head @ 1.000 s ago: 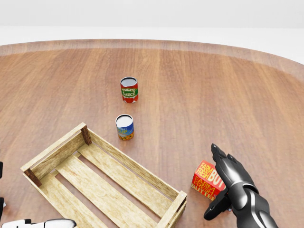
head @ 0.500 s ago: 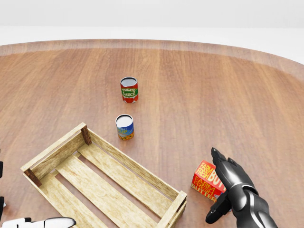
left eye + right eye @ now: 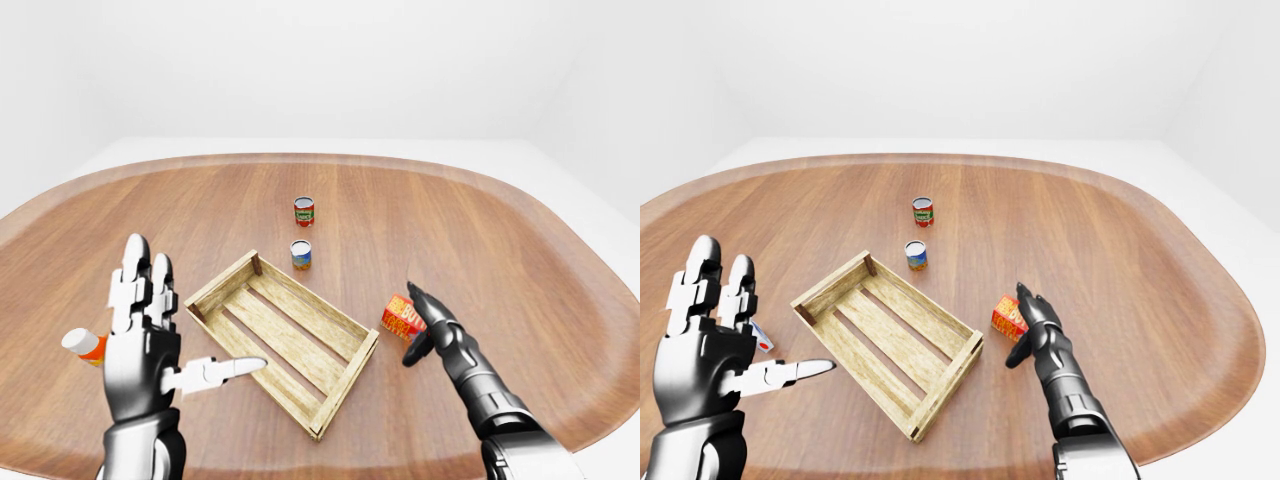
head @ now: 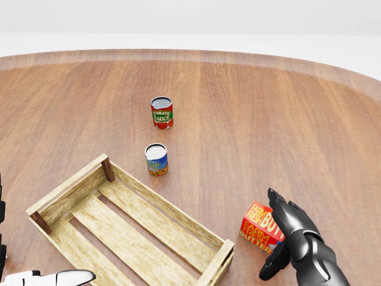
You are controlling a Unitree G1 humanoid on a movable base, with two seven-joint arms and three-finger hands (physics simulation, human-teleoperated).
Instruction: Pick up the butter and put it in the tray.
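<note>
Glossy dark metallic right hand [image 4: 290, 229] with segmented, jointed fingers on a ribbed cylindrical forearm [image 3: 487, 395]; paler, silver-chrome left hand [image 3: 142, 345] with blocky white-and-grey finger segments, dark joint seams and a rounded grey wrist cuff.

Tray [image 4: 161, 210] open-topped; cans [image 4: 156, 159] beyond far rim.

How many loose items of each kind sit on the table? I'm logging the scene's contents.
Cans: 2, a tomato sauce can and a blue-labelled can
Butter boxes: 1, the butter
Wooden trays: 1, the tray
Orange containers with a white cap: 1, the capped container, partly hidden by the left hand
White, blue and red items: 1, beside the left hand
Total: 6
</note>
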